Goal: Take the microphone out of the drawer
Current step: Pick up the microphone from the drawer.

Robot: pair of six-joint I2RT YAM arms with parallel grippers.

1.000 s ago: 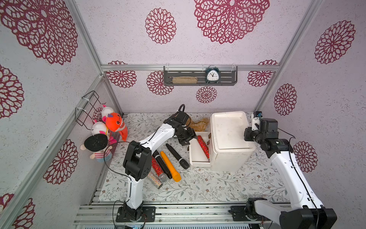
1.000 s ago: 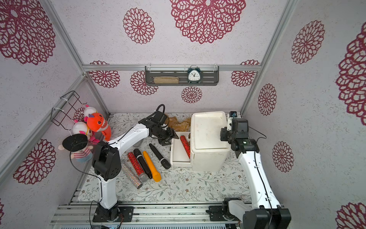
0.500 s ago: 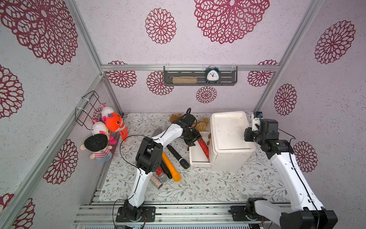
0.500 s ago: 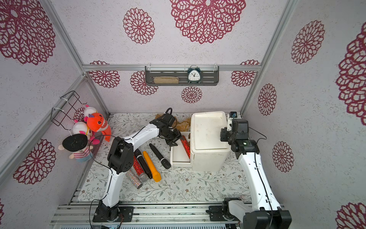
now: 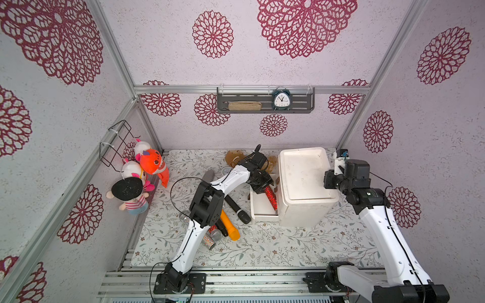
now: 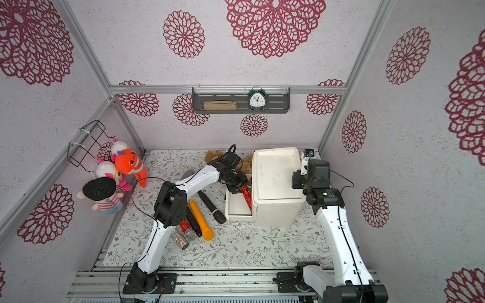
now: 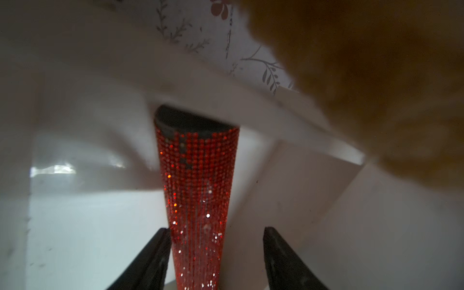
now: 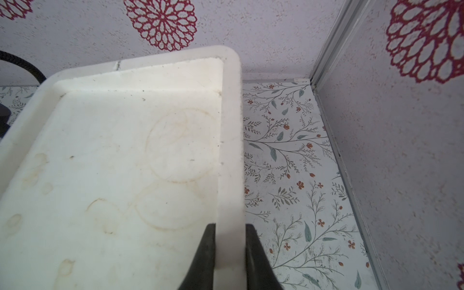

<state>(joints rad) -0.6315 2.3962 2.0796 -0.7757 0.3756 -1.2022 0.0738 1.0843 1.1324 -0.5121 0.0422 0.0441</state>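
Floral paper covers the surface (image 5: 288, 249), and toward its near-left corner you have several loose mics (image 5: 229, 227) lying in a bunch, none of them part of the job. Past them, about mid-surface, the drawer (image 5: 262, 208) stands pulled out from the left side of the box (image 5: 304, 178). The mic (image 5: 270, 198) you want, the red glitter one, lies inside the drawer close along the box side. Its long axis runs roughly near to far.

Your left gripper (image 7: 216, 229) is down over the far part of the mic, pointing into the drawer. The fingers (image 7: 155, 256) stand apart on either side of the shaft, across its axis. One looks to be just at the glitter and the other has a clear gap, so nothing is gripped yet. I'd judge the move ahead is to close square on the shaft and lift straight up. Mind the drawer walls, since the mic's black end cap sits against one, and the box edge close alongside.

The right gripper (image 8: 229, 227) is well apart, across the box, with its fingers clamped on the box's right rim, which should steady it. Just beyond the drawer, toward the far edge, a brown plush (image 5: 233, 157) crowds your left wrist.
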